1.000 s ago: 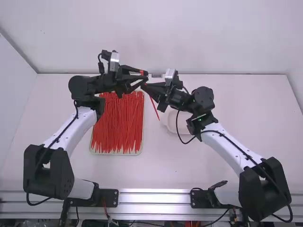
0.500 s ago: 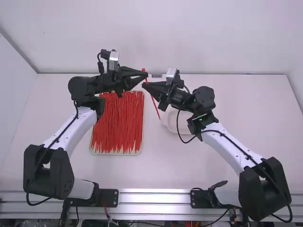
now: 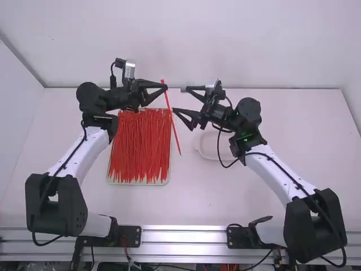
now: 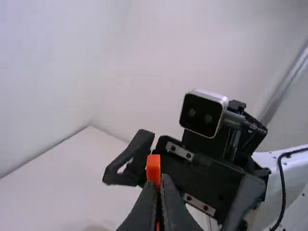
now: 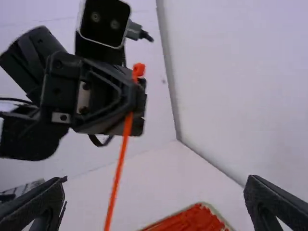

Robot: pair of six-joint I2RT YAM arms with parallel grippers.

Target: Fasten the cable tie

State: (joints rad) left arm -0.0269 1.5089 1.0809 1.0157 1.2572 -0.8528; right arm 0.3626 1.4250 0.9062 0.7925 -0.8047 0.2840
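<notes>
The left claw (image 3: 159, 90) is pinched shut on a single red cable tie (image 3: 172, 121) just below its head. The head pokes up past the fingertips and the long tail hangs slanting down, free, above the right edge of the tray (image 3: 138, 183) that carries the heap of spare ties (image 3: 141, 144). In the left wrist view the fingers (image 4: 147, 207) close on the strap with the square head (image 4: 153, 166) standing above them. The right claw (image 3: 179, 100) hovers near, facing the left one with its jaws spread wide and nothing in them, apart from the tie; its own view shows both fingers (image 5: 36, 202) far out at the sides and the tie (image 5: 120, 163) hanging between. The step in hand looks to be the handover to looping: the tie is lifted but not yet bent. The next move probably calls for the right claw to catch the hanging tail, curl it round and steer the tip squarely into the head's slot, a narrow target.
</notes>
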